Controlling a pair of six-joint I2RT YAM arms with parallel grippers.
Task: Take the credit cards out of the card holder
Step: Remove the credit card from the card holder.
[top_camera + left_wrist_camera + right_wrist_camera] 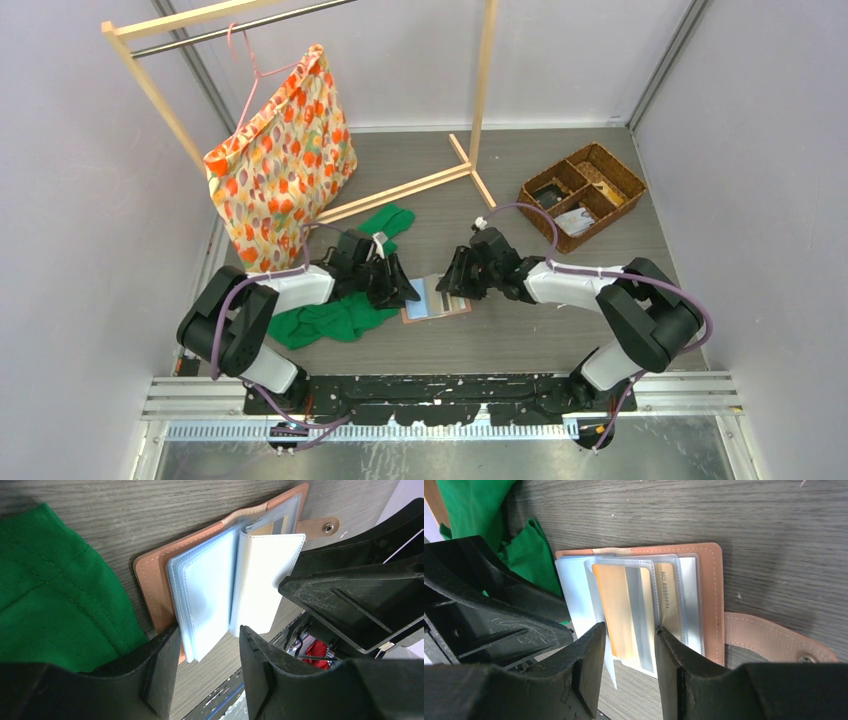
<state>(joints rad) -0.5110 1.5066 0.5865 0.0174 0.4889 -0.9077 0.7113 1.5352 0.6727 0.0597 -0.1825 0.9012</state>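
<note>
The salmon-pink card holder (436, 298) lies open on the table between my two grippers. Its pale blue-grey sleeves (205, 595) fan up from the leather cover, and the snap tab (322, 527) sticks out to the side. My left gripper (209, 632) is closed on the lower edge of the left stack of sleeves. My right gripper (630, 630) is open around a clear sleeve holding a gold credit card (621, 605). A second gold card (669, 600) sits in the sleeve behind. My right gripper grips nothing.
A green cloth (330, 318) lies under and beside the left arm, touching the holder's left edge. A brown wicker basket (583, 192) stands at the back right. A wooden rack with a patterned orange bag (280, 160) stands at the back left.
</note>
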